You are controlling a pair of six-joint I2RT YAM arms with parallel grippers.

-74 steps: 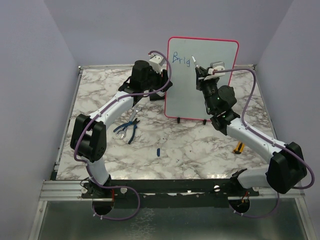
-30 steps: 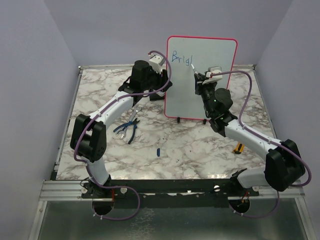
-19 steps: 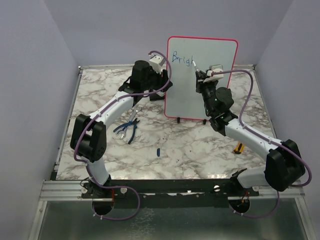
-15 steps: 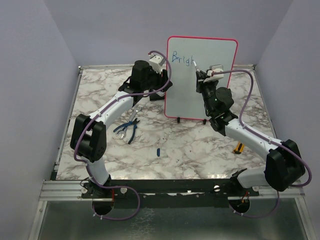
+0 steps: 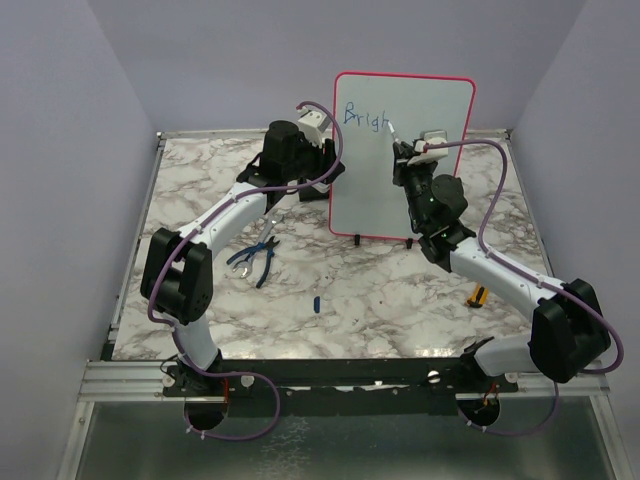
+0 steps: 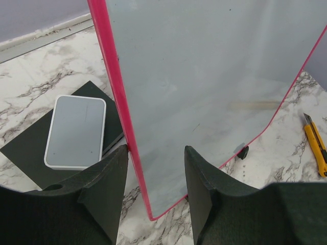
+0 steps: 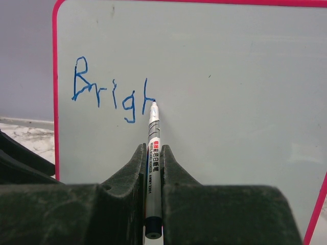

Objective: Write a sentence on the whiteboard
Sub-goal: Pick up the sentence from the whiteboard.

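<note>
I'm looking at a marble-patterned table (image 5: 390, 300) boxed in by pale lavender walls (image 5: 200, 60). Nearest the arm bases lies a small blue cap (image 5: 316, 302), with a yellow utility knife (image 5: 479, 295) out at 3 o'clock from it and blue-handled pliers (image 5: 255, 262) at 10 o'clock. Farther back, the whiteboard (image 5: 400, 180) stands upright at the table's 12 o'clock. My left gripper (image 6: 156, 153) straddles its red left edge with the fingers spread; I cannot tell whether they press it. A white-and-grey block (image 6: 75, 131) lies at 9 o'clock of that edge. My right gripper (image 7: 152, 149) is clenched on a marker (image 7: 153, 125), its tip on the board at the end of the sentence (image 7: 113, 97), which so far reads "Brigh" in blue at 11 o'clock on the board.
</note>
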